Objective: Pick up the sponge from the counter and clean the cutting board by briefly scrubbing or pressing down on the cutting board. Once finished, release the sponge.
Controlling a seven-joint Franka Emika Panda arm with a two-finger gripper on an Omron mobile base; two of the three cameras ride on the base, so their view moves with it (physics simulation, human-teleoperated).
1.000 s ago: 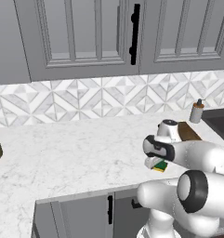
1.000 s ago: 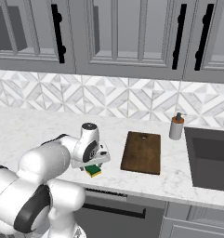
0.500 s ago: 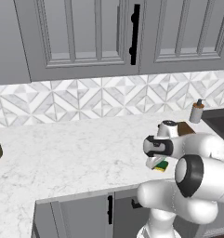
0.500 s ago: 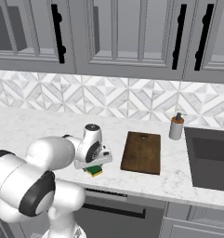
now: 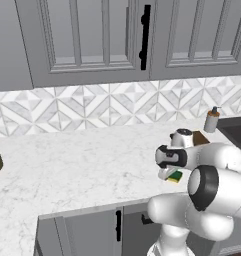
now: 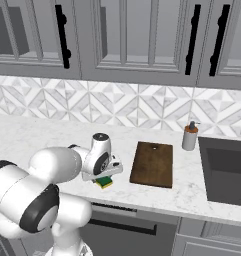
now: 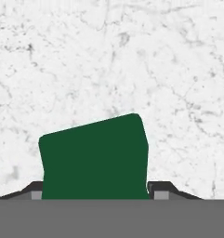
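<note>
claw (image 7: 95, 193) narrowed onto the sponge (image 7: 94, 158) since earlier, fingertips touching its long sides (short axis spanning them, slightly tilted)

The sponge (image 7: 94, 158), dark green over yellow foam, lay flat on the white marble table (image 5: 82, 170). The cutting board (image 6: 152, 163), a dark brown slab, lay flat near it.

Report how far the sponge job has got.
Done: the gripper is down over the sponge on the counter, a finger at each side. In hand: the grasp; I cannot tell whether the fingers press it yet. Left: lift the sponge, carry it to the cutting board, which lies bare beside it, scrub, then release.
</note>
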